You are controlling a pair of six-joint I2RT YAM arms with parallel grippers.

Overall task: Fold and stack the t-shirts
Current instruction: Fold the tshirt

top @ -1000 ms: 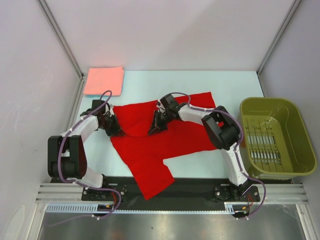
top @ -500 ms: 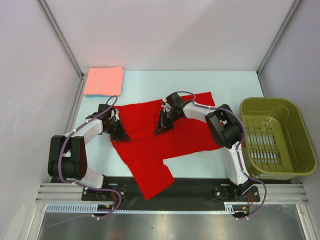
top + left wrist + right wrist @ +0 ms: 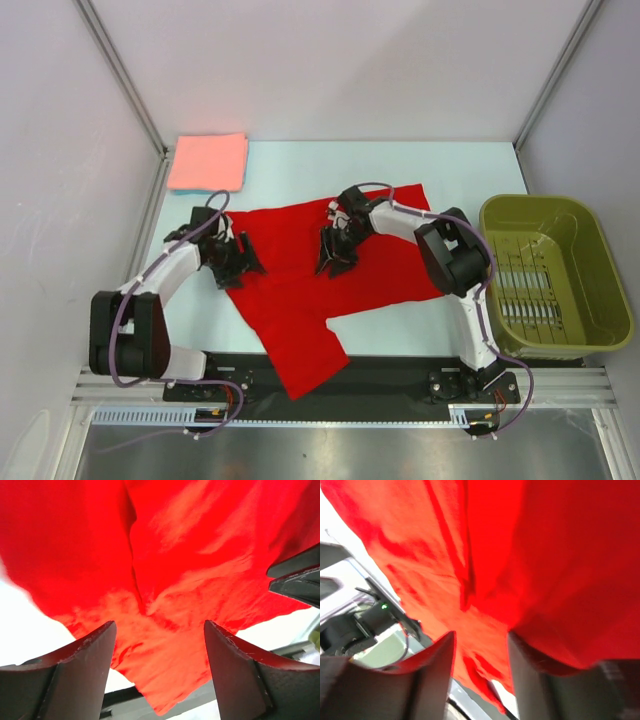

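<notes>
My left pincer and right pincer both stand parted, gripping nothing, just above the red t-shirt, which lies loosely spread on the desk. Beyond the left pincer, the pink t-shirt sits folded. The red one appears unfinished and unstacked.

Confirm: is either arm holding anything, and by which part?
Nothing is held. The left fingers and right fingers both stand open over the red t-shirt, no cloth pinched between them.
</notes>
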